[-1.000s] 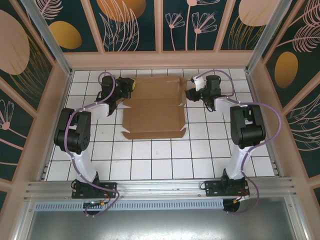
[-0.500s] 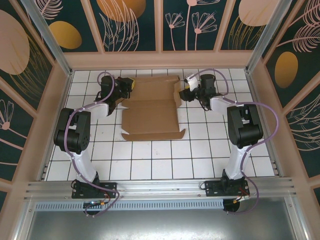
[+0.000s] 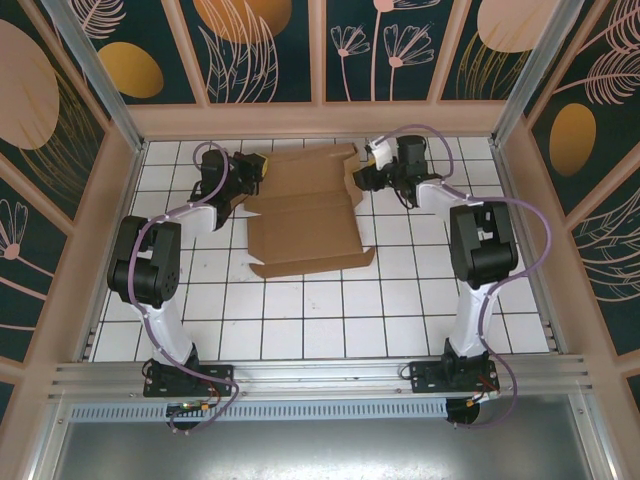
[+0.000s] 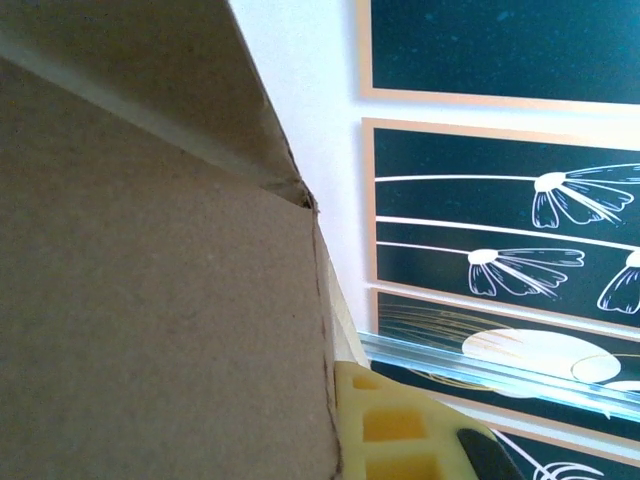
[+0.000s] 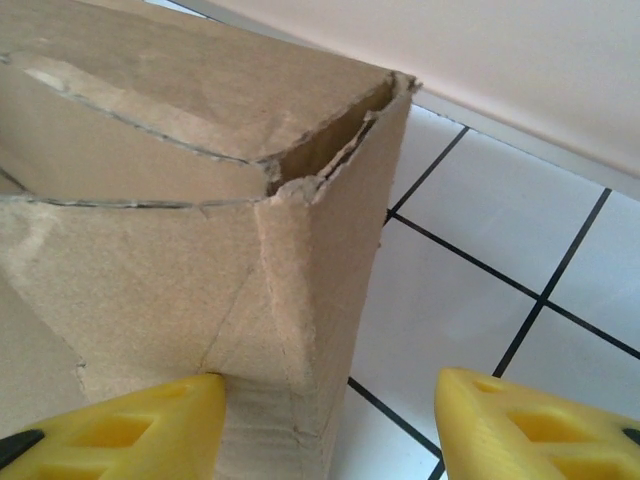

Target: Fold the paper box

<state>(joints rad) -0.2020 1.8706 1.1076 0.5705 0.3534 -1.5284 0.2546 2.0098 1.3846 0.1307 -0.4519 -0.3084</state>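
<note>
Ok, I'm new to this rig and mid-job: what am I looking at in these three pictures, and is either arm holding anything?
A left robot arm and a right robot arm are bolted at the near edge of a white tiled table. The wide picture looks down from above and behind them. The other two come from a camera on each wrist. A brown cardboard box, partly folded, lies between the arms. The left pincer appears shut on the box's left edge, with cardboard pressed against its yellow finger. The right pincer is open and holds nothing, though a raised box corner seems to touch one finger.
</note>
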